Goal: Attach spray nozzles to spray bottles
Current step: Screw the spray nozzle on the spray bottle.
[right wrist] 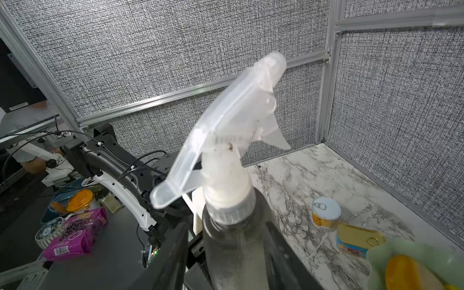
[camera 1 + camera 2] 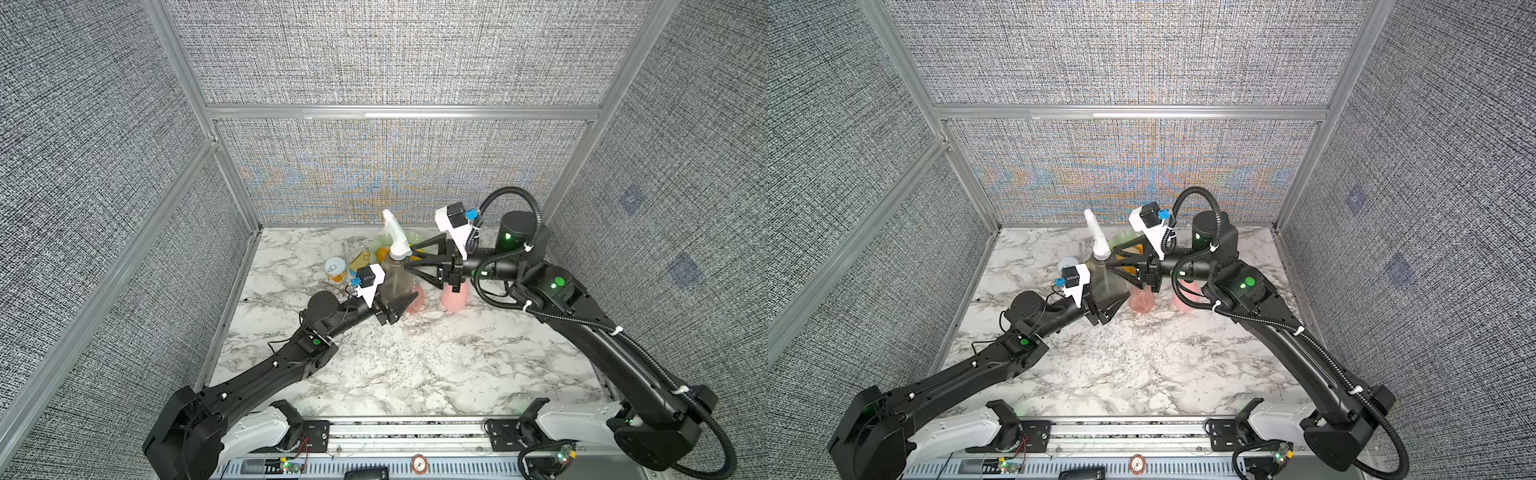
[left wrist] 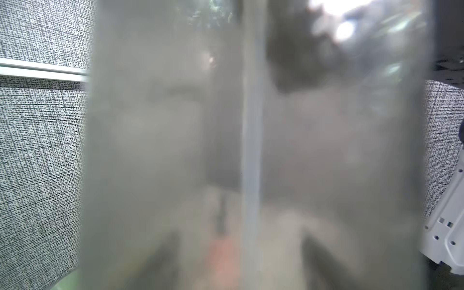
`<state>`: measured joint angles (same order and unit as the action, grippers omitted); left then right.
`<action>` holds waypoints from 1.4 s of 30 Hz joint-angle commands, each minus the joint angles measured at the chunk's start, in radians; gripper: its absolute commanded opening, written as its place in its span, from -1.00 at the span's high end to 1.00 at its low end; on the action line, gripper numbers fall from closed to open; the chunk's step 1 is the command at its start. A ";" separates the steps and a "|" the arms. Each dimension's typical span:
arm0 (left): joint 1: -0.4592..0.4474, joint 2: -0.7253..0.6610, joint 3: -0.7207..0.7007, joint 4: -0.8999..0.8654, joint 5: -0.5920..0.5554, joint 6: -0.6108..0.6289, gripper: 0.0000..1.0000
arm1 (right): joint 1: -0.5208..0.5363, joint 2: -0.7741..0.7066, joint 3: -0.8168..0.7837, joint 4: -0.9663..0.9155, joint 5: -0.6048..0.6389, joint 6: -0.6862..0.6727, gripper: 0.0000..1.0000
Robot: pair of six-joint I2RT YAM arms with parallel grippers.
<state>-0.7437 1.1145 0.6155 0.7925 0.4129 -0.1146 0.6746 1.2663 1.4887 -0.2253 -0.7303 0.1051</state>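
Observation:
A smoky grey spray bottle (image 2: 394, 286) (image 2: 1105, 282) is held off the marble table in both top views, with my left gripper (image 2: 400, 303) shut on its lower body. A pale whitish-clear spray nozzle (image 2: 397, 235) (image 1: 233, 130) sits on its neck, the white collar (image 1: 229, 208) over the mouth. My right gripper (image 2: 410, 259) (image 1: 227, 223) stands open, one finger on each side of the bottle's shoulder. In the left wrist view the blurred bottle (image 3: 175, 150) fills the picture, with the dip tube (image 3: 251, 150) inside. A clear pink bottle (image 2: 417, 302) and a pastel pink bottle (image 2: 455, 298) stand behind the arms.
A small round tin can (image 2: 336, 270) (image 1: 326, 213), a flat yellow tin (image 1: 359, 241) and a green bowl (image 1: 376, 253) holding something orange stand at the back left of the marble table (image 2: 415, 365). Grey fabric walls close in three sides.

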 commanded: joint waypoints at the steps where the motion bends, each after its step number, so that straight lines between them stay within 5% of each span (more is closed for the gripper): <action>1: 0.000 0.006 0.012 0.018 0.050 -0.015 0.28 | 0.002 0.019 0.027 -0.018 -0.054 -0.042 -0.02; 7: 0.000 0.021 0.021 0.019 0.085 -0.034 0.27 | 0.004 0.074 0.086 -0.035 -0.053 -0.057 0.02; 16: 0.000 0.025 0.029 0.007 0.082 -0.035 0.28 | 0.029 0.076 0.051 -0.033 -0.054 -0.064 0.69; 21: 0.000 0.033 0.046 -0.030 0.052 -0.029 0.28 | 0.064 0.072 -0.023 -0.012 0.005 -0.047 0.87; 31: -0.001 0.037 0.067 -0.101 -0.045 0.018 0.30 | 0.162 0.057 -0.103 0.024 0.389 0.025 1.00; 42: 0.000 0.036 0.079 -0.150 -0.168 0.048 0.32 | 0.403 0.143 -0.076 0.039 1.033 0.078 1.00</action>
<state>-0.7368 1.1477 0.6712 0.6178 0.2535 -0.1371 1.0195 1.3659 1.4231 -0.0109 0.2737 0.1230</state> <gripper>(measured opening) 0.755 0.290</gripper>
